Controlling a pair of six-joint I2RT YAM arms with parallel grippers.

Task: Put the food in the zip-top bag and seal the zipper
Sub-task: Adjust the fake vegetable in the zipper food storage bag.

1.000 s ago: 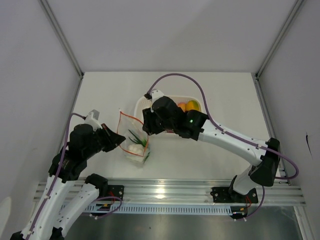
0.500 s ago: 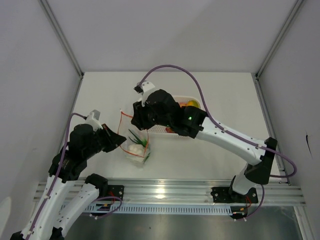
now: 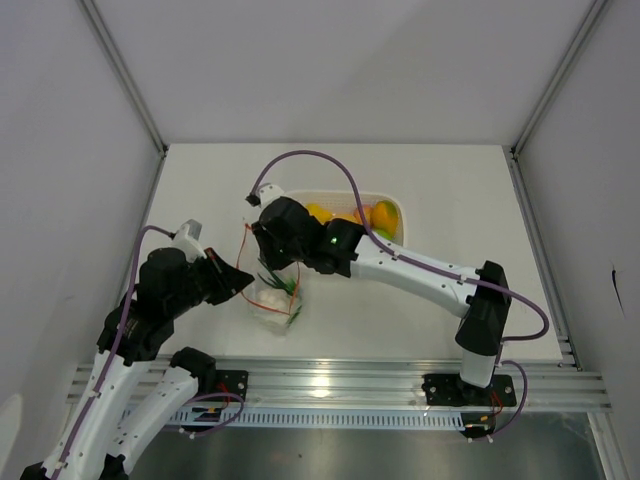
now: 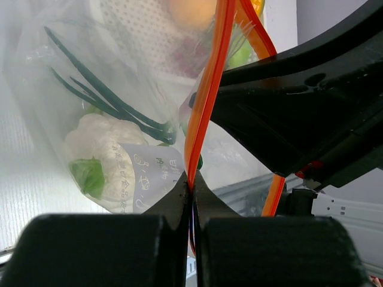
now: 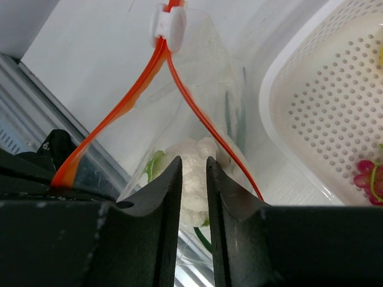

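The clear zip-top bag hangs at front centre, with its mouth spread wide. My left gripper is shut on the red-orange zipper at the bag's near corner. Inside the bag lie a white cauliflower and green onions. My right gripper hovers over the bag's mouth. Its jaws stand a narrow gap apart with nothing between them, and the cauliflower shows beyond. The white zipper slider sits at the far end of the strip. More food, a lemon and an orange, stays in the basket.
The white perforated basket stands just behind and right of the bag, with dark red grapes on its floor. The right arm stretches across the basket's front edge. An aluminium rail runs along the near table edge.
The right arm has swung left from over the basket to above the bag's mouth, and its jaws have narrowed. The left gripper has kept its hold on the zipper without moving.
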